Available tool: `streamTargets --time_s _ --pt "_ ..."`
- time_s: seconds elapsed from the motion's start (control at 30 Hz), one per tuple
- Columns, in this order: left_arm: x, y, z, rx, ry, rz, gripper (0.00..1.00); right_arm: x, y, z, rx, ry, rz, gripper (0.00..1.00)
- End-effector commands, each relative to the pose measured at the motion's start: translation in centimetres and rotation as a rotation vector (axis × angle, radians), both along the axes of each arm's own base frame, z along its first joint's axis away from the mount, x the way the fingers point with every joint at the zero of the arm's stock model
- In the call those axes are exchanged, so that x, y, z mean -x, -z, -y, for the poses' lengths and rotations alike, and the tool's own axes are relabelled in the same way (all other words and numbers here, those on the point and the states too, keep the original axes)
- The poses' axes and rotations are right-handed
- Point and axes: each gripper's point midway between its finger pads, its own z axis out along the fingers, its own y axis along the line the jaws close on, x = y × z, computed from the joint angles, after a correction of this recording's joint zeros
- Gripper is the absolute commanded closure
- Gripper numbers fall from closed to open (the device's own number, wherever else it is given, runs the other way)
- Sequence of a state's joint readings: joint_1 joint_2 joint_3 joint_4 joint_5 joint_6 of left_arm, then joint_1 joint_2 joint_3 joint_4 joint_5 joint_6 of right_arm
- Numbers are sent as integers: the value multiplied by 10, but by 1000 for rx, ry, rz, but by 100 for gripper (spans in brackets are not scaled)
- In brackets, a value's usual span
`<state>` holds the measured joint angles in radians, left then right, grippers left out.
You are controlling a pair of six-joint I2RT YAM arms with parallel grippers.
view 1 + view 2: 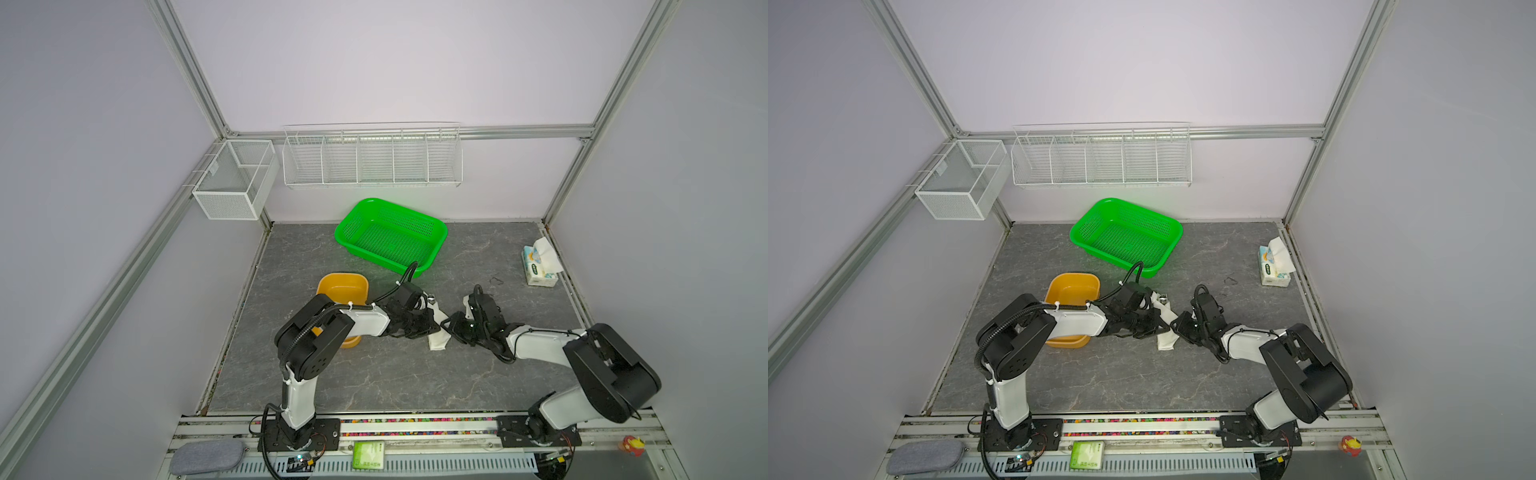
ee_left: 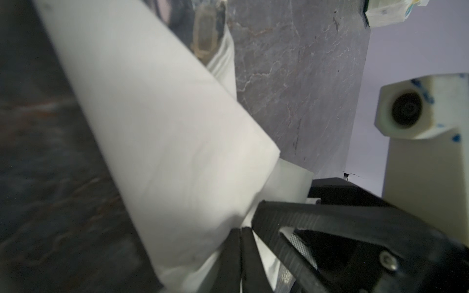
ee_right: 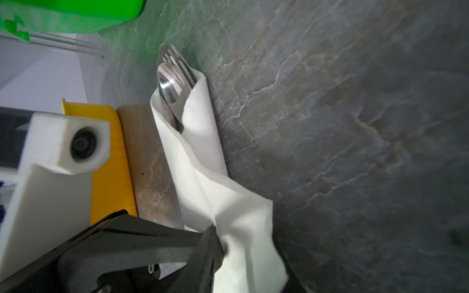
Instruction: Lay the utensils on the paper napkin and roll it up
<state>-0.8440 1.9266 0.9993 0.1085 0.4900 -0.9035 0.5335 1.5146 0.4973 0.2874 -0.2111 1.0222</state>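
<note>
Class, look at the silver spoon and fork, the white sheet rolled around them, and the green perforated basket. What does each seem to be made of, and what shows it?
Silver spoon and fork: probably polished metal, mirror-like reflections. White sheet: likely thin matte paper, soft creases and bunching. Green perforated basket: apparently glossy moulded plastic, uniform colour, regular holes.

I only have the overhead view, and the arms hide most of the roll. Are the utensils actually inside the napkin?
Observer: Yes. In the right wrist view the shiny silver metal spoon and the silver fork poke out of one end of the rolled white paper napkin.
Operator: Does the right gripper have hold of it?
Observer: It looks so. The right gripper is pinched on the bunched opposite end of the napkin.
</note>
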Motion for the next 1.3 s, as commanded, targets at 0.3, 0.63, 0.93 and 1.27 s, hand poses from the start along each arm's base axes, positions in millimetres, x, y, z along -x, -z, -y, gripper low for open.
streamTargets --time_s 0.3,0.63,0.93,1.27 --pt "-10 -21 -16 -31 -28 67 90 3 5 3 -20 11 -27 90" --pt "-9 -7 -17 -55 3 34 91 3 7 4 -16 18 -30 90" --pt "-4 11 -20 -83 12 5 95 2 2 -1 -42 -1 -13 87" --pt "-2 14 -17 -86 17 2 97 3 1 -5 -52 -39 2 69"
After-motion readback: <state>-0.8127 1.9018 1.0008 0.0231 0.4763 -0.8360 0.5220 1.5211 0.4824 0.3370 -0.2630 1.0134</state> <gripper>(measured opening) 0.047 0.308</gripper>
